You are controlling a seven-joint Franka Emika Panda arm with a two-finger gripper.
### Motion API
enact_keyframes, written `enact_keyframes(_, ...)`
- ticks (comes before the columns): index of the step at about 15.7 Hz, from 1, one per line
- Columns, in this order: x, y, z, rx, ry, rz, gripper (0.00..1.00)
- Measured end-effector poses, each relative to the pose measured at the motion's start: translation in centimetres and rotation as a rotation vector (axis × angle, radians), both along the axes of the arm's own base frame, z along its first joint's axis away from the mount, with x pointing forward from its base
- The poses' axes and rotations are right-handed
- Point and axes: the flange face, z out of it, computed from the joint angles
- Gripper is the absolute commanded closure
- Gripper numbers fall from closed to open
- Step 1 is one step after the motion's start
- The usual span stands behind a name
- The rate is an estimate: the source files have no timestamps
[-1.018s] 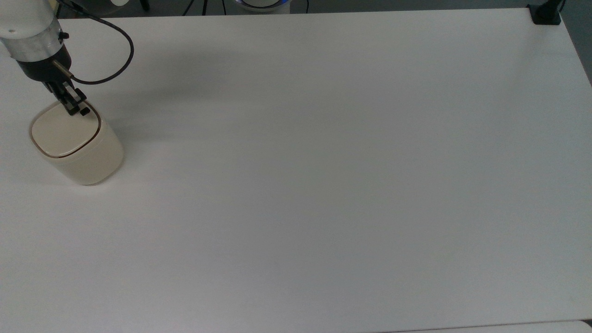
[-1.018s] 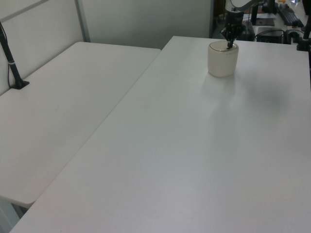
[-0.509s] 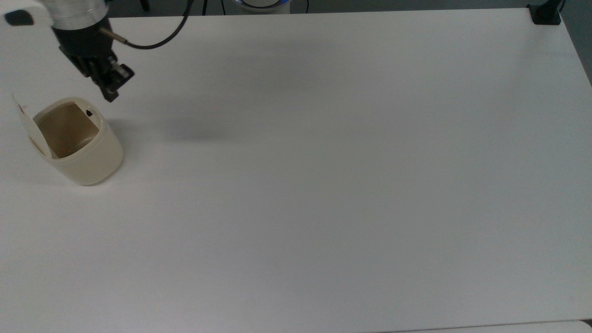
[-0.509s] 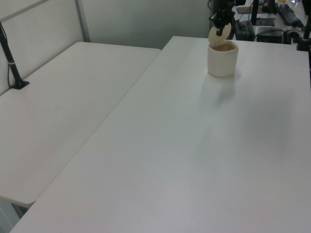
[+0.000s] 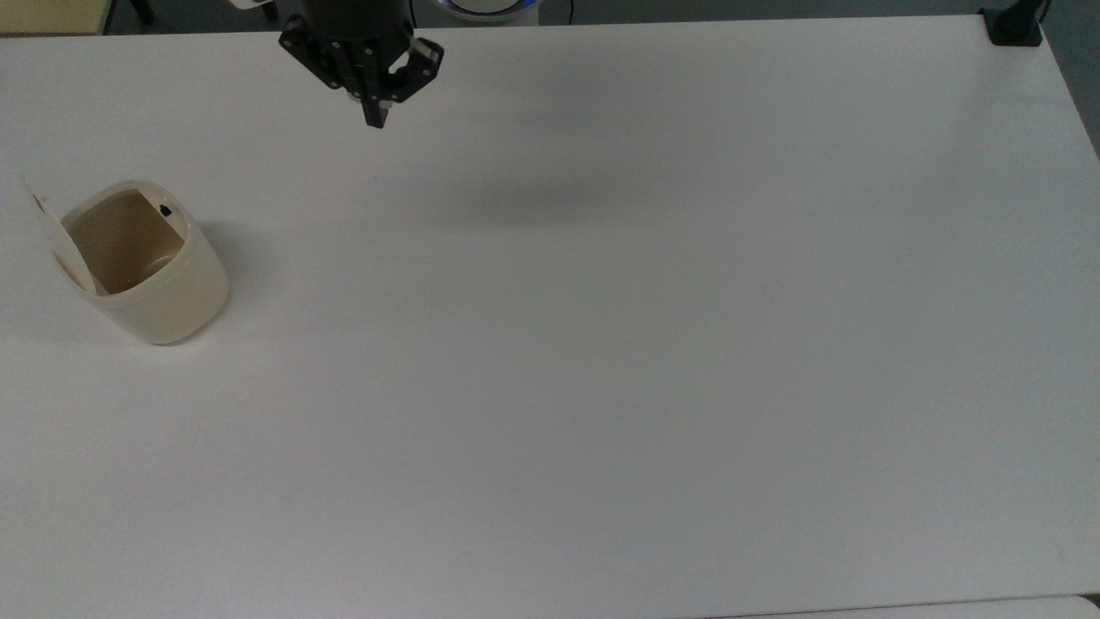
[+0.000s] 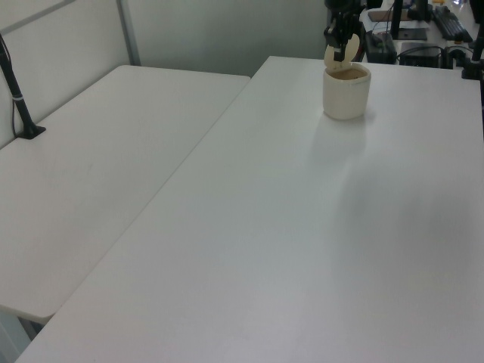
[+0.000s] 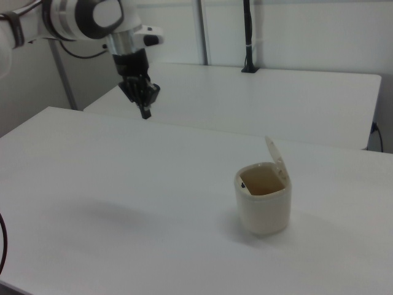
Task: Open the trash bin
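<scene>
The cream-beige trash bin (image 5: pixel 163 297) stands near the top view's left edge with its lid (image 5: pixel 47 228) tipped up and back, showing the tan inside. A small black button (image 5: pixel 165 210) sits on its rim. In the right view the trash bin (image 7: pixel 264 212) is at the centre right, its lid (image 7: pixel 276 158) upright behind the opening. My gripper (image 5: pixel 375 120) hangs above the table's far edge, well to the right of the bin in the top view, shut and holding nothing. My gripper (image 7: pixel 145 112) is far left of the bin in the right view. In the left view the bin (image 6: pixel 347 97) sits at the far end, with my gripper (image 6: pixel 334 54) in front of its raised lid.
The white table (image 5: pixel 601 344) stretches wide to the top view's right of the bin. A black clamp (image 5: pixel 1014 26) sits at its far right corner. A second white table (image 6: pixel 91 166) adjoins on the left view's left, carrying a black post (image 6: pixel 19 98).
The bin's lid went from shut under my fingertips to standing open. My gripper lifted off the bin and moved to the top view's right along the far edge.
</scene>
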Motion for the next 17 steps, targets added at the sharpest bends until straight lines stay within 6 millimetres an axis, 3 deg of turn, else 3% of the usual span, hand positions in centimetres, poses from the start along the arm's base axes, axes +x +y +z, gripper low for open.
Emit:
enact_keyframes(2, -0.6, 2.0, 0.6, 0.0, 0.011, 0.063, 0.95)
enact_keyframes(3, -0.8, 2.7, 0.9, 0.0, 0.015, 0.091, 0.87)
enact_keyframes(4, -1.1, 3.2, 1.0, 0.0, 0.017, 0.117, 0.73)
enact_keyframes(6, -1.6, 3.7, 1.2, 0.0, 0.021, 0.157, 0.08)
enact_keyframes(7, -1.8, 3.9, 1.2, 0.0, 0.022, 0.169, 0.0)
enact_keyframes(17, -2.3, 4.1, 1.2, 0.001, 0.028, 0.179, 0.0)
